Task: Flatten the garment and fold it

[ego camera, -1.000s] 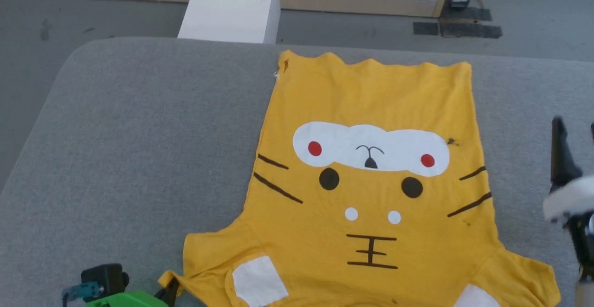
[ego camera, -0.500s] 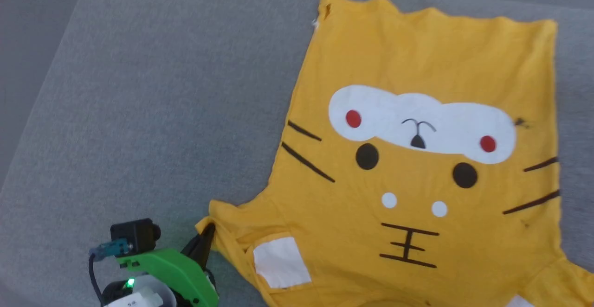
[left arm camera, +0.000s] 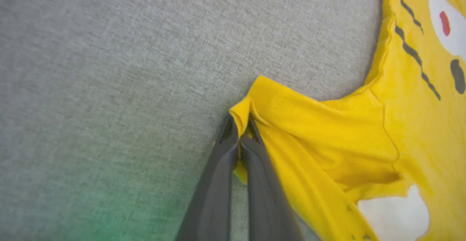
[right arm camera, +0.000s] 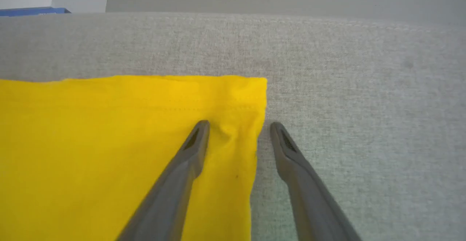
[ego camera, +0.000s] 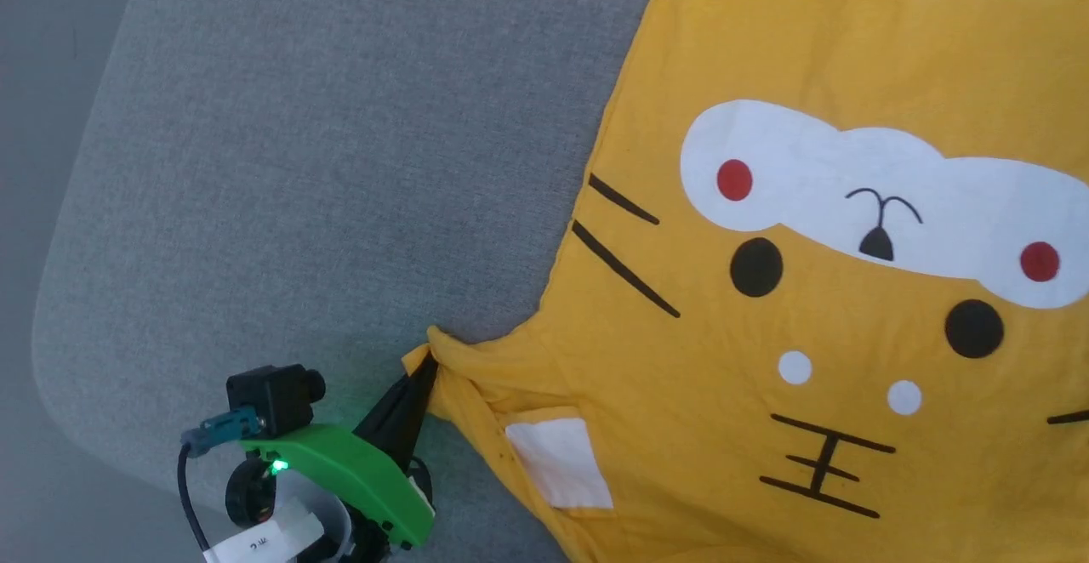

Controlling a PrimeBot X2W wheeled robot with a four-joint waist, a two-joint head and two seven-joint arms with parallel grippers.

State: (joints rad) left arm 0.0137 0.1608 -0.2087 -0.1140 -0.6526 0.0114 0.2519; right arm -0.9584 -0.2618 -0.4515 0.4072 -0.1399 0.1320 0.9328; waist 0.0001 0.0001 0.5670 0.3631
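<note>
left gripper clamped sleeve tip of floppy bright yellow cloth shirt | right gripper gaped over hem corner | light, probably best grabbed by corners

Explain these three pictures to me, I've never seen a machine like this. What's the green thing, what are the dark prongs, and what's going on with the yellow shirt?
This is a two-armed robot; each picture comes from one of its cameras. The head view looks down on a grey padded surface, where a yellow garment with a cartoon face lies spread out. The green part at lower left is the left arm's wrist. The other two pictures come from wrist cameras looking along the dark prongs, which are the jaws. The left jaws are shut, pinching the tip of a sleeve. The right jaws are open at a hem corner, one prong over cloth, the other over the grey surface, holding nothing.
</note>
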